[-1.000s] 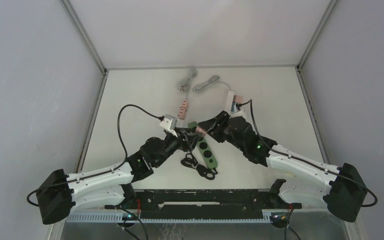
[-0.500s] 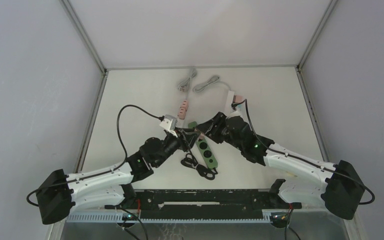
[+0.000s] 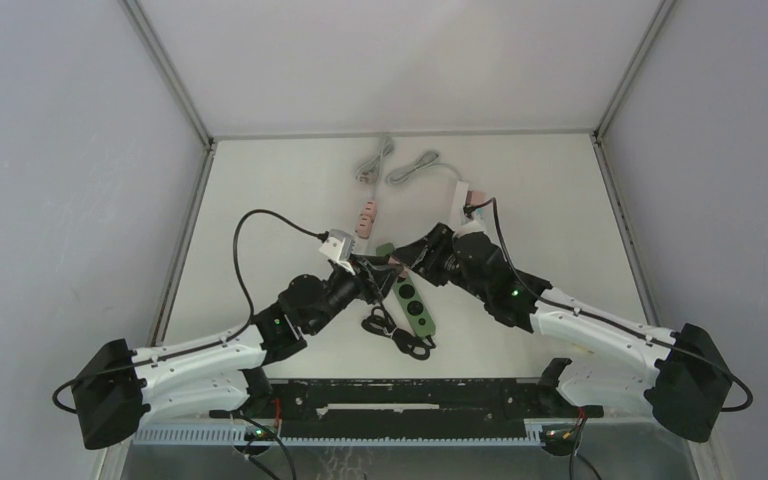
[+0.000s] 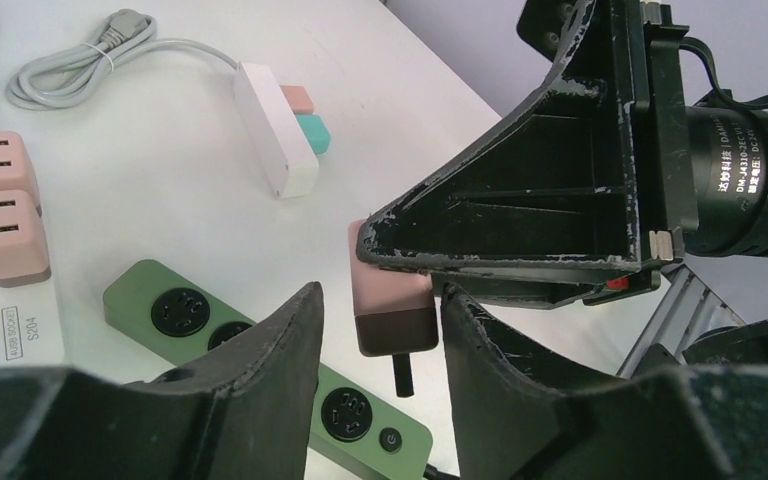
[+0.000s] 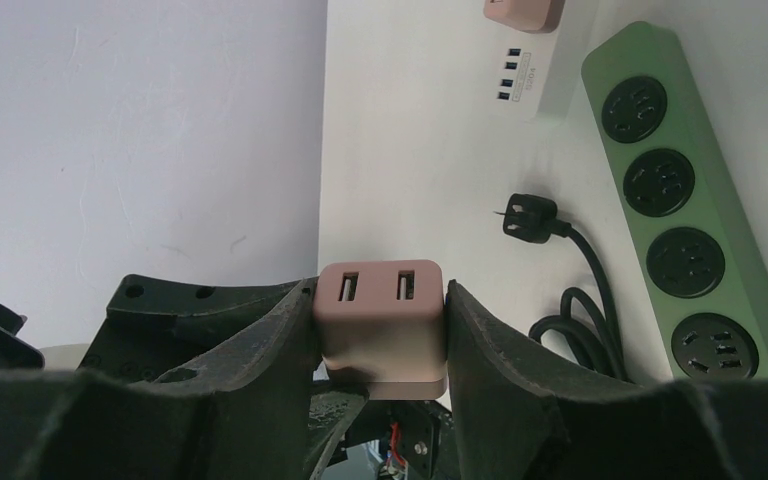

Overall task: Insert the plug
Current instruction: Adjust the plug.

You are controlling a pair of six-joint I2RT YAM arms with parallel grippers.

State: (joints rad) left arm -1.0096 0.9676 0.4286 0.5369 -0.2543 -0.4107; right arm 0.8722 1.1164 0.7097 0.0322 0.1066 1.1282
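The right end effector [image 5: 380,300] is clamped on the pink plug [image 5: 382,325]. It holds the plug in the air over the green power strip [image 5: 695,200], which lies on the surface [image 4: 160,200] with four open sockets showing. The left end effector [image 4: 375,310] has its fingers apart on either side of the plug; whether they touch it is unclear. A white strip [image 4: 0,335] carries two pink chargers [image 4: 5,235]. Another white strip [image 4: 265,140] carries a pink and a teal block.
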